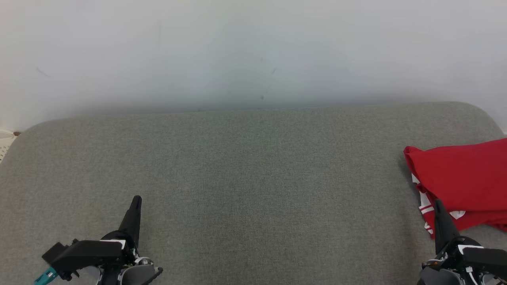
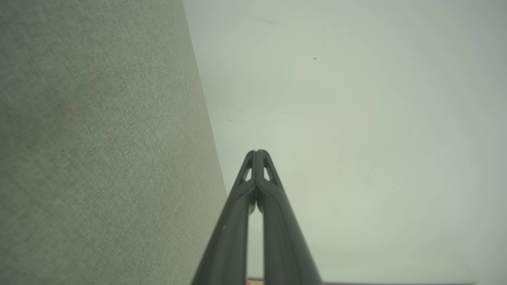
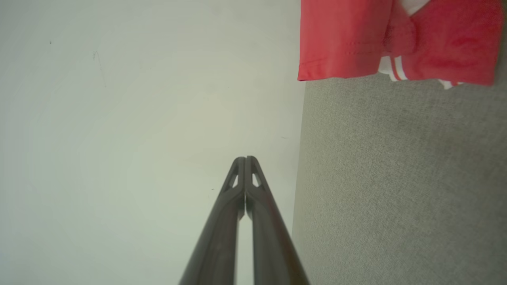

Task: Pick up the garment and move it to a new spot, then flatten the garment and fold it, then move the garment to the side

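A pale, faintly scuffed wall (image 1: 253,51) filled the upper part of the head view. Below it stretched the grey fabric-covered surface (image 1: 253,178), with rounded far corners and a broad middle bare of objects, so nothing lay between the two arms.

The red garment (image 1: 463,178), with white stripes showing at its near edge, lay folded in layers at the far right of the surface, cut off by the edge of the head view. In the right wrist view it sat at the top right, on the grey fabric and well apart from the fingers.

The left end effector (image 1: 136,200) was at the lower left over bare fabric, its two dark fingers pressed together at the tips and holding nothing. The right end effector (image 1: 437,204) was at the lower right, likewise closed tip to tip and empty. In the head view its tip overlapped the garment's near left edge, though contact could not be judged.

A small white latticed object (image 1: 4,142) peeked in at the left edge beyond the surface, too cropped to identify.
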Motion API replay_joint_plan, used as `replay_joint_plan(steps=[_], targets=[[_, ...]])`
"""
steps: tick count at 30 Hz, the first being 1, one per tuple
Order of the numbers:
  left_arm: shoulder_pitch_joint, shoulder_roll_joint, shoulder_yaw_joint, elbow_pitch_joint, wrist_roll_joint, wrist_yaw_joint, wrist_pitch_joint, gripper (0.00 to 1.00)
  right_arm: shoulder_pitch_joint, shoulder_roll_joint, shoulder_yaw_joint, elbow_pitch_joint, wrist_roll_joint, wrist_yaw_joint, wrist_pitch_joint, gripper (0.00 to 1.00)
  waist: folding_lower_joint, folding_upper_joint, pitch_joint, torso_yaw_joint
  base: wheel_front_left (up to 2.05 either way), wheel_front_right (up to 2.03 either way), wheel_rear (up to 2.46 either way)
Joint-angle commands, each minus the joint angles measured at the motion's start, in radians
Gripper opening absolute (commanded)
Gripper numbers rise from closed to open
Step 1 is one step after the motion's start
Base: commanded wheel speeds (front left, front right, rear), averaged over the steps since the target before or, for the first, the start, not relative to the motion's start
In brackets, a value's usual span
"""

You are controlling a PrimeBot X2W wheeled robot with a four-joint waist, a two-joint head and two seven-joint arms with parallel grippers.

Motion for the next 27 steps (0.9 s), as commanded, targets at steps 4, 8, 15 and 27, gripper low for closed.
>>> replay_joint_plan(steps=[4,8,15,27], targets=[[-0.011,-0.001,0.002,-0.004,-0.009,0.001,0.004,0.00,-0.002,-0.002,-0.001,-0.002,0.005,-0.002,0.005,0.00,0.0000,-0.0001,0.000,0.000,0.00,0.00,0.00],[-0.011,-0.001,0.002,-0.004,-0.009,0.001,0.004,0.00,-0.002,-0.002,-0.001,-0.002,0.005,-0.002,0.005,0.00,0.0000,-0.0001,0.000,0.000,0.00,0.00,0.00],[-0.011,-0.001,0.002,-0.004,-0.009,0.001,0.004,0.00,-0.002,-0.002,-0.001,-0.002,0.005,-0.002,0.005,0.00,0.0000,-0.0001,0.000,0.000,0.00,0.00,0.00],[-0.011,-0.001,0.002,-0.004,-0.009,0.001,0.004,0.00,-0.002,-0.002,-0.001,-0.002,0.005,-0.002,0.005,0.00,0.0000,-0.0001,0.000,0.000,0.00,0.00,0.00]])
